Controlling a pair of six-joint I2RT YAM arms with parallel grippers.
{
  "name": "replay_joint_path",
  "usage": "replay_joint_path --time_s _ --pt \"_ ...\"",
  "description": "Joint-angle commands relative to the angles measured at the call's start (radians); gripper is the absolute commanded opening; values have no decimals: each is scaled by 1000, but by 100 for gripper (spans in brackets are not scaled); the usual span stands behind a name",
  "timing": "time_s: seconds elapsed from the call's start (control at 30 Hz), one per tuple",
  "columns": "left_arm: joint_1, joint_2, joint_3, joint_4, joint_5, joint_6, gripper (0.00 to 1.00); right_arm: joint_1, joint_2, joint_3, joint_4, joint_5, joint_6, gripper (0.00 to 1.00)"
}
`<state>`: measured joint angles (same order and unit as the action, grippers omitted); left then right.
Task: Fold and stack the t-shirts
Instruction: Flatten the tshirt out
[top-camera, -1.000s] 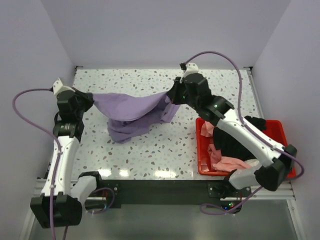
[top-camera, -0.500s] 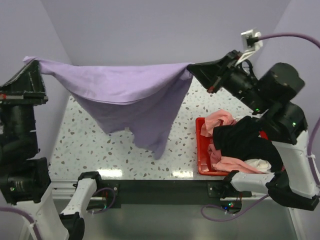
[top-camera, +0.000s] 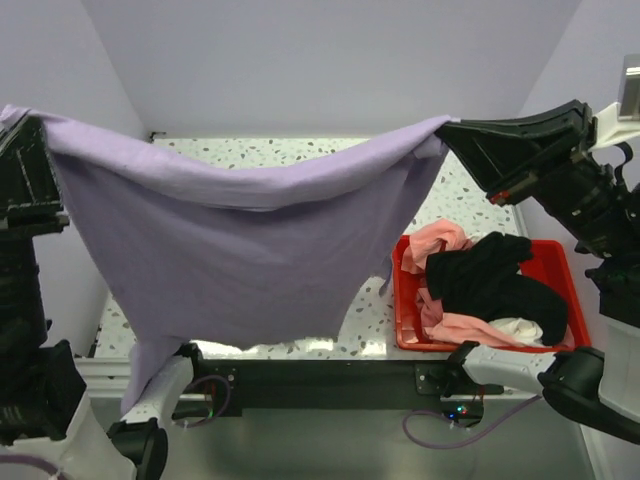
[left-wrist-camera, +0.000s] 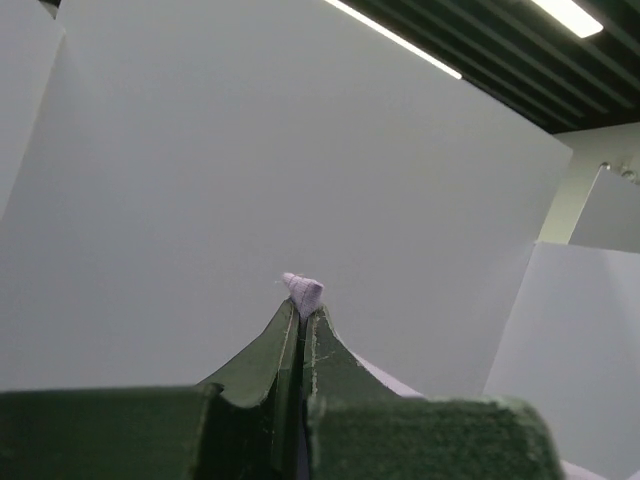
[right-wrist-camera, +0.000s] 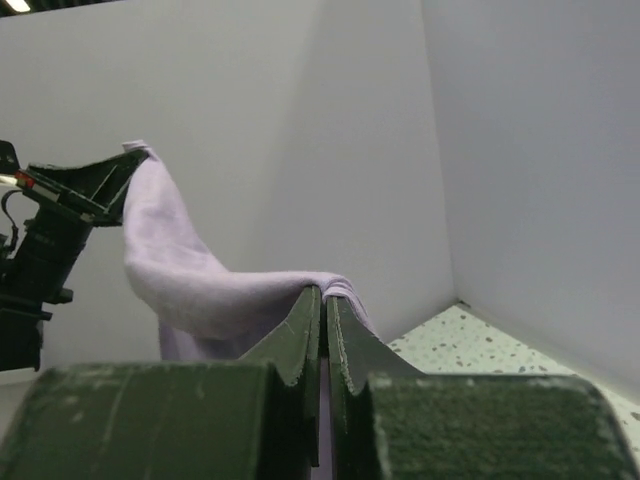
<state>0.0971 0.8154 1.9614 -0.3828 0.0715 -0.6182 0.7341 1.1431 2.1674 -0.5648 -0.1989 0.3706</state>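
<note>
Left gripper (left-wrist-camera: 302, 306) and right gripper (right-wrist-camera: 324, 296) each pinch a top corner of the lavender t-shirt (top-camera: 230, 250). It hangs between them as a curtain, higher and wider than half a second ago, hiding most of the table (top-camera: 470, 195). Below the right gripper, the red bin (top-camera: 556, 262) holds the black t-shirt (top-camera: 495, 282), salmon-pink t-shirt (top-camera: 440, 240) and white t-shirt (top-camera: 520, 328). Walls stand close beyond both grippers.
</note>
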Motion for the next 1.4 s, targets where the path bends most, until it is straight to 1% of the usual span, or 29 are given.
replay_joint_path --time_s 0.0,0.13,0.2,0.23,0.3,0.33,0.37,0.4,0.47,0.5,0.53,0.63,0.7,0.87,0.9,0.93,0.97,1.0,1.03,1.07,1.1,1.13,1.17,1.2,1.23,1.27,1.3,1.33,1.37 --pt "3 114 -70 16 14 23 0 2 81 -55 54 131 -74 0" --pt "3 215 -137 39 -39 37 0 -2 187 -29 92 303 -153 0" --pt "4 295 -150 64 -59 51 0 -24 254 21 97 311 -190 0" --pt "3 324 -154 77 -68 58 0 -76 327 43 101 312 -185 0" --pt "3 408 -157 108 -93 75 0 -174 401 100 129 180 -96 0" --pt "3 442 -138 133 -132 86 0 -262 487 123 173 150 -41 0" --pt "3 473 -118 142 -148 92 0 -291 527 156 196 98 15 0" --pt "4 548 -84 145 -160 101 0 -315 578 243 225 64 39 0" --pt "6 631 87 113 -170 127 0 -351 714 362 270 14 98 0" --pt "6 716 159 81 -161 146 0 -355 749 467 290 -38 105 0" --pt "6 760 314 61 -142 149 0 -357 774 498 334 -45 117 0" --pt "12 858 521 25 -147 158 0 -369 774 456 463 -54 163 0" --pt "16 813 501 66 -148 164 0 -377 744 421 483 -48 182 0" --pt "18 592 99 160 -153 190 0 -384 663 320 471 -216 172 0" --pt "16 520 33 162 -162 192 0 -386 609 221 462 -238 168 0" --pt "16 477 -111 165 -186 192 0 -384 568 148 451 -270 162 0" --pt "16 432 -195 173 -199 192 0 -386 531 64 465 -299 157 0" --pt "16 330 -284 188 -211 178 0 -384 496 -124 479 -331 156 0" --pt "16 273 -467 194 -238 164 0 -383 413 -224 494 -341 160 0" --pt "16 214 -561 202 -243 146 0 -384 376 -326 509 -358 166 0" --pt "18 109 -650 187 -246 90 0 -383 333 -526 525 -367 168 0" --pt "15 63 -785 152 -286 43 0 -383 267 -619 532 -369 174 0" --pt "16 18 -849 121 -294 3 0 -378 235 -706 533 -367 186 0" --pt "16 -58 -905 31 -305 -111 0 -374 213 -853 533 -370 180 0" --pt "16 -94 -1020 4 -285 -158 0 -365 195 -917 502 -353 177 0" --pt "16 -128 -1080 -2 -257 -179 0 -358 160 -973 487 -343 182 0" --pt "16 -184 -1134 -28 -236 -192 0 -355 146 -1082 474 -347 179 0" --pt "15 -206 -1229 -54 -213 -201 0 -351 127 -1139 458 -341 180 0" --pt "15 -225 -1271 -89 -210 -213 0 -348 109 -1196 460 -335 198 0"
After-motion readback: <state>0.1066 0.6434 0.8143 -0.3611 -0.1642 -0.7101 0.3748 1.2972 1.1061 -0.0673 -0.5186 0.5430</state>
